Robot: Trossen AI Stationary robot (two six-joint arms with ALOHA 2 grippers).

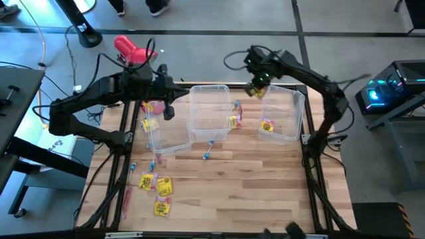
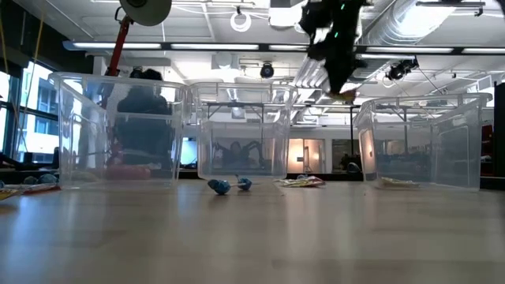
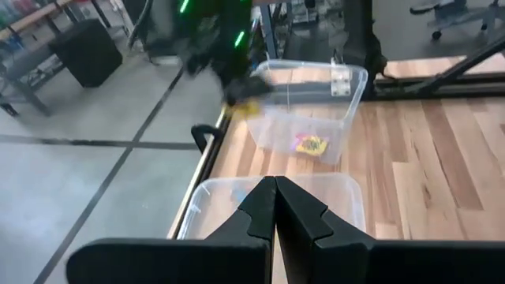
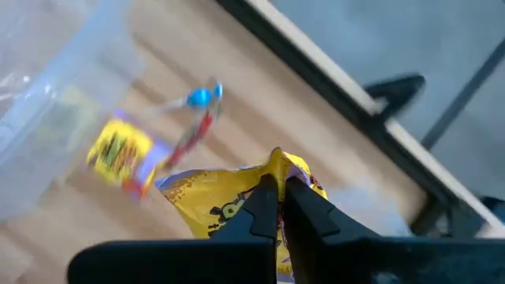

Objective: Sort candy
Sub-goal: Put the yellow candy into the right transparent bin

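My right gripper [image 1: 255, 91] hangs in the air over the far-left corner of the right clear bin [image 1: 297, 106], shut on a yellow square packet [image 4: 207, 201]. My left gripper [image 1: 169, 111] is shut and empty above the left bin [image 1: 174, 143], which holds pink and yellow pieces [image 1: 150, 107]. One yellow packet [image 1: 267, 125] lies flat on the right bin's floor. Another yellow packet [image 1: 234, 121] and a blue piece on a stick [image 1: 237, 104] lie on the table between the middle and right bins. More yellow packets [image 1: 163, 188], blue pieces [image 1: 208, 155] and red sticks [image 1: 126, 196] lie near the left front. My right gripper pinches the yellow packet between its two fingers near one crinkled edge [image 4: 275, 162], which peaks up past the fingertips [image 4: 264, 197]. The fingers point down from above. The packet is lifted clear of table and bin [image 2: 341, 95].
Three clear bins stand in a row at the far side; the middle bin [image 1: 211, 89] has a blue piece [image 2: 219, 186] on the table in front of it. A red lamp [image 1: 133, 50] stands behind the left arm. Bare wood [image 1: 265, 192] fills the near right.
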